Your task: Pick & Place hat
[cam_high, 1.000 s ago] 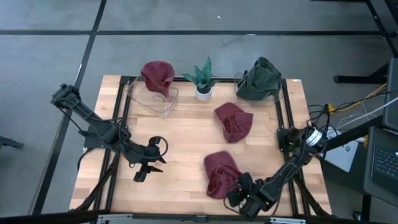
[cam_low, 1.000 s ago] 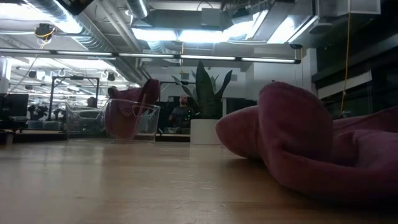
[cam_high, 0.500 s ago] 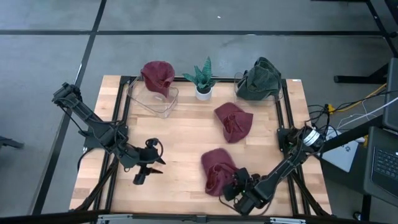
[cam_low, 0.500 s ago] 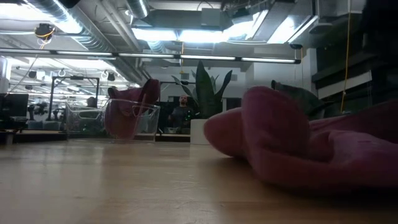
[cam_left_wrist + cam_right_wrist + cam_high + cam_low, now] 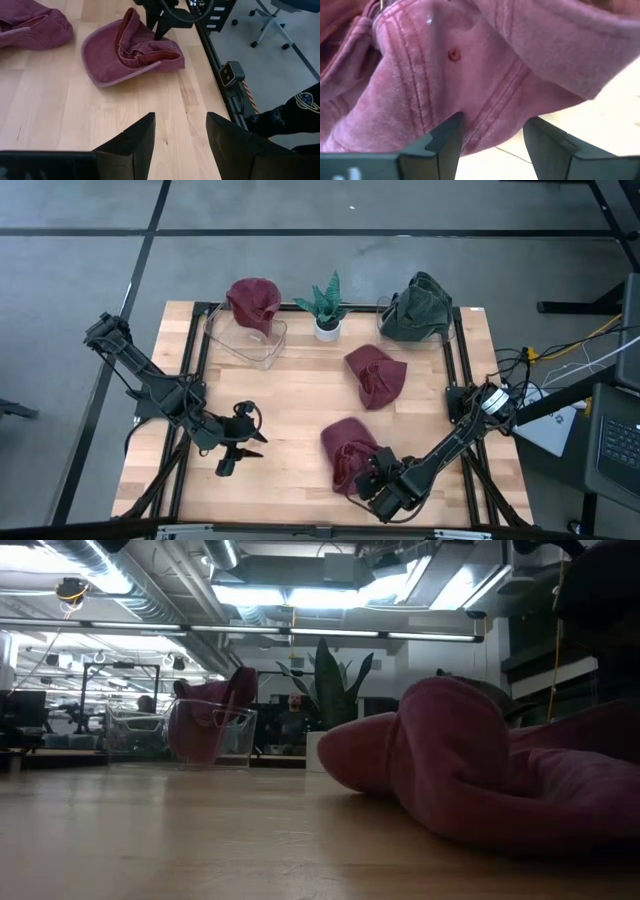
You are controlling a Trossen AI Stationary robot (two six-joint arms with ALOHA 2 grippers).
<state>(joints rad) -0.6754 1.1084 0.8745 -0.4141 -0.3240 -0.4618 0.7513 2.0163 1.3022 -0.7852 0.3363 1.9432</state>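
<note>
Right gripper (image 5: 372, 478): fingers spread, pressed against the near maroon hat (image 5: 346, 452), not yet clamped.
Left gripper (image 5: 244, 438): parted, empty, over bare table (image 5: 290, 395).

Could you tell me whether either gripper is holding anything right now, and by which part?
Nothing is held: the right gripper is open against the near maroon hat; the left gripper is open over bare table.

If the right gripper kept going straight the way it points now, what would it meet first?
The near maroon hat. The right gripper is open, and the hat's fabric fills the view just past its fingers, apparently already at the tips.
</note>
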